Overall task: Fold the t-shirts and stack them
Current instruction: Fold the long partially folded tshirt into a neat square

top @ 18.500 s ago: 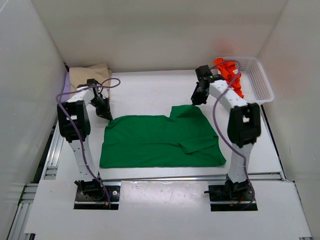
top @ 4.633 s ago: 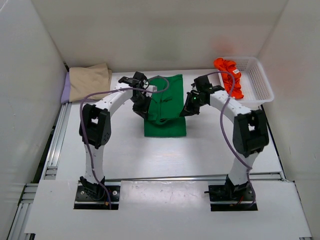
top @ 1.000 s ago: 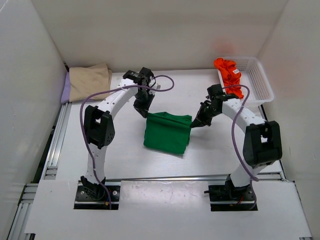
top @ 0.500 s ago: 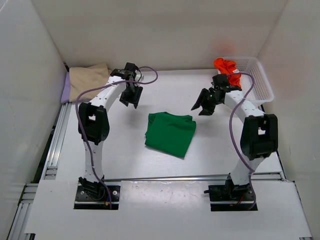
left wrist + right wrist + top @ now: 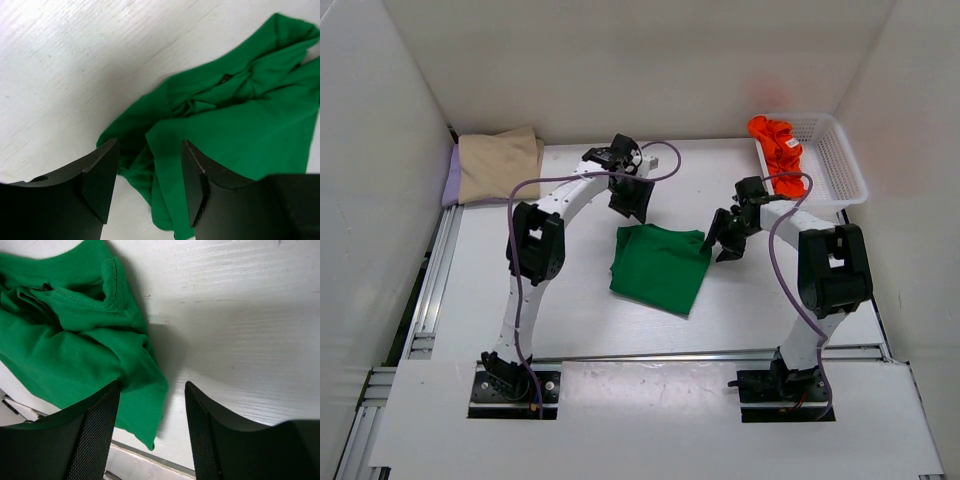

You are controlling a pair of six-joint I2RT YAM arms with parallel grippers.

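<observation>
A bright green t-shirt (image 5: 660, 268) lies folded into a small rectangle in the middle of the table. My left gripper (image 5: 632, 205) hovers open over its far-left corner, and the left wrist view shows green cloth (image 5: 240, 115) beneath and beyond the empty gap of that gripper (image 5: 150, 185). My right gripper (image 5: 720, 243) is open beside the shirt's right edge; in the right wrist view the shirt's edge (image 5: 65, 350) lies between the fingers of that gripper (image 5: 152, 430). A beige t-shirt (image 5: 498, 163) lies folded at the back left on a lilac one (image 5: 451, 180). The orange-red t-shirt (image 5: 775, 140) hangs crumpled over the basket's left rim.
The white mesh basket (image 5: 835, 160) stands at the back right corner. White walls close in the table on the left, the back and the right. A metal rail runs along the table's near edge (image 5: 650, 355).
Both grippers let go of the green shirt and opened. The left one swung left, then came back over the shirt's far-left corner. The right one lifted away, then dropped to the right edge.
</observation>
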